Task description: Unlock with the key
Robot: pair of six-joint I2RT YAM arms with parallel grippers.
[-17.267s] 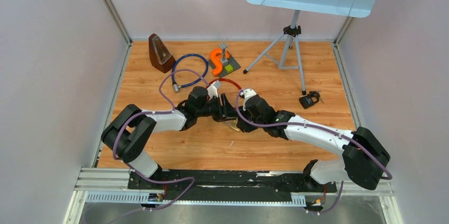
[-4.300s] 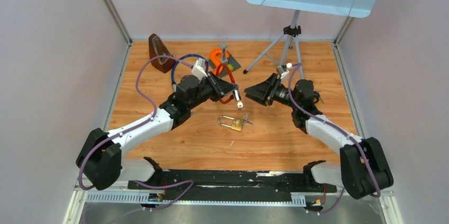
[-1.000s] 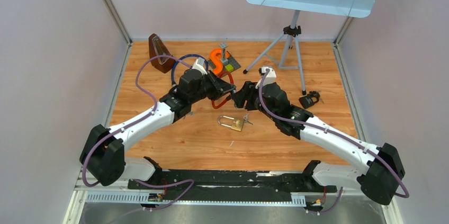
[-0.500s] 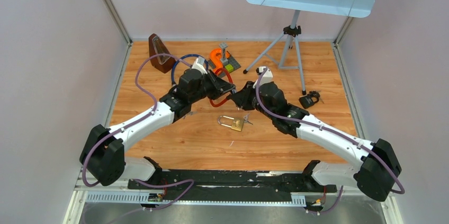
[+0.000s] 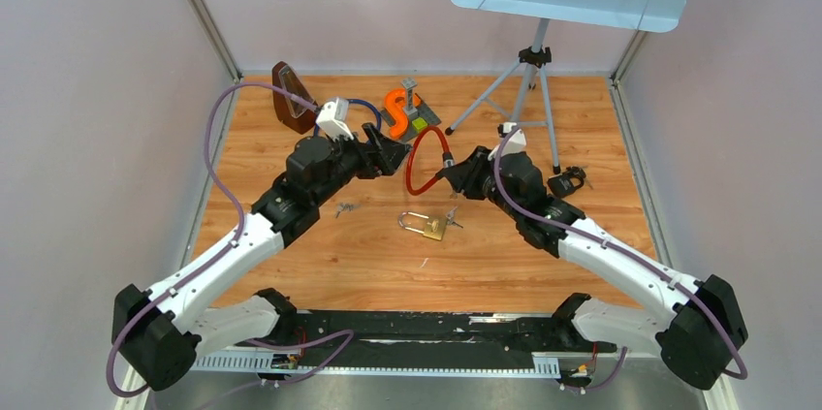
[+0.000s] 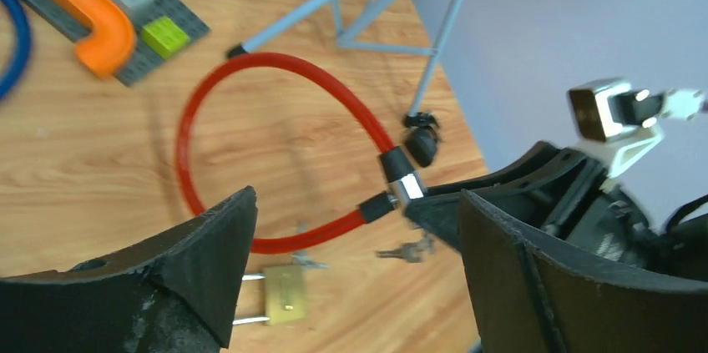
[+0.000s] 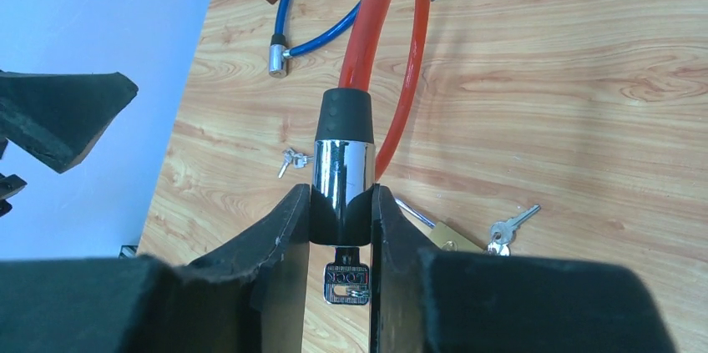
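the right gripper (image 7: pixel 341 203) is clamped on the chrome barrel (image 7: pixel 342 168) of the red cable lock (image 5: pixel 412 166), which it holds off the wooden table (image 5: pixel 320 265) a little above the middle of the top view. the key (image 7: pixel 347 279) sits in the barrel's end at the bottom centre of the right wrist view, with its head between the fingers on the palm side. the left gripper (image 6: pixel 355 207) has its fingers wide apart with nothing between them. it points at the loop from the left of the top view and is apart from it. the step in hand looks to be turning the key. it would go best with the right arm squeezing the barrel motionless while the left fingers close flat on the key's head and twist about the barrel's own axis, without bending the key sideways. the head is tucked close between the right fingers, so room to reach it looks tight and the barrel may need re-angling. whether the cable's pin end is seated in the barrel cannot be told. both arms reach forward and inward, forearms low, wrists facing each other across the loop. a brass padlock (image 5: pixel 427 226) lies on the table just below the loop.
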